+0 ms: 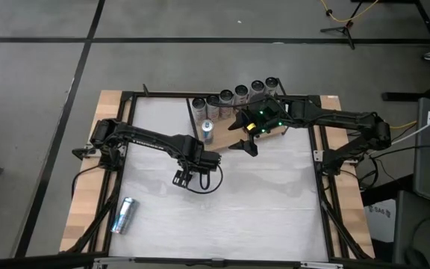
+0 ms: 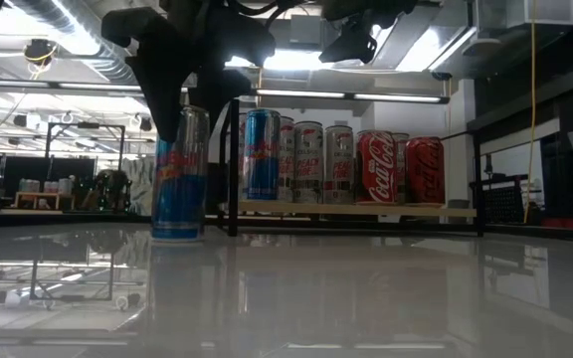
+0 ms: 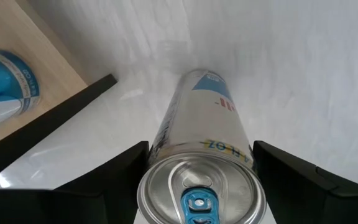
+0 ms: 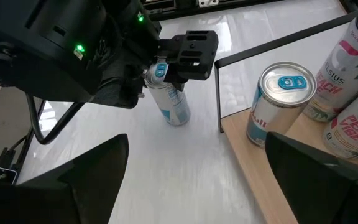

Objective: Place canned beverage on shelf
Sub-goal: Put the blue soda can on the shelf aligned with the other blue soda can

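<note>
While the tall blue-and-silver can (image 3: 199, 155) stands upright on the white surface (image 1: 260, 202) just outside the shelf (image 1: 275, 133), not yet placed, our left pincer (image 3: 201, 186) straddles its top, fingers closed against its sides. Several cans already line the shelf along the far edge. Our right pincer (image 1: 248, 144) hangs wide open beside it.

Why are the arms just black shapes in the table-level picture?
Low view: bright ceiling lights behind them leave the arms backlit, and the glossy tabletop mirrors the blue can. High view: even light, only a faint sheen on the tabletop.
</note>
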Motion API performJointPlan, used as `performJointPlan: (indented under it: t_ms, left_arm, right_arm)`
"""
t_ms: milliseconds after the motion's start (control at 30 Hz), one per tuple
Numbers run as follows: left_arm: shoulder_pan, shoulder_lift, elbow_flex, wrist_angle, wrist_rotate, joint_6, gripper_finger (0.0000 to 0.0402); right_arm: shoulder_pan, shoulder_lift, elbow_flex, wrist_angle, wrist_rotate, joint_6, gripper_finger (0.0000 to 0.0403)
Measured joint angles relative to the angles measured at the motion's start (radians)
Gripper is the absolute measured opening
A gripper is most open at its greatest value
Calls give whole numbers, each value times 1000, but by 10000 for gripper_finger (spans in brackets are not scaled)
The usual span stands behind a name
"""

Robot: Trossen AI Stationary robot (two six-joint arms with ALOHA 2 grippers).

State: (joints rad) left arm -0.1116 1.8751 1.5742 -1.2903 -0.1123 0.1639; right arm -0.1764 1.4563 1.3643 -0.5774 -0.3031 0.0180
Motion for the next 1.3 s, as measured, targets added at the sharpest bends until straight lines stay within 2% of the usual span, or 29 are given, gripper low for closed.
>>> performJointPlan:
  t_ms: [233, 500, 667, 1100, 1300]
  left_arm:
    - [0, 0, 0, 0, 0, 3, 280]
    - [0, 0, 0, 0, -21, -18, 330]
    - [-4, -13, -1, 3, -18, 0, 342]
    - [-8, -170, 0, -8, -34, -30, 342]
    - [-8, -262, 0, -54, -35, -31, 342]
  right_arm:
    - [0, 0, 0, 0, 0, 0, 367]
    - [0, 0, 0, 0, 0, 0, 367]
    - [0, 0, 0, 0, 0, 0, 367]
    - [2, 0, 0, 11, -2, 46, 367]
    - [69, 0, 0, 135, 61, 67, 367]
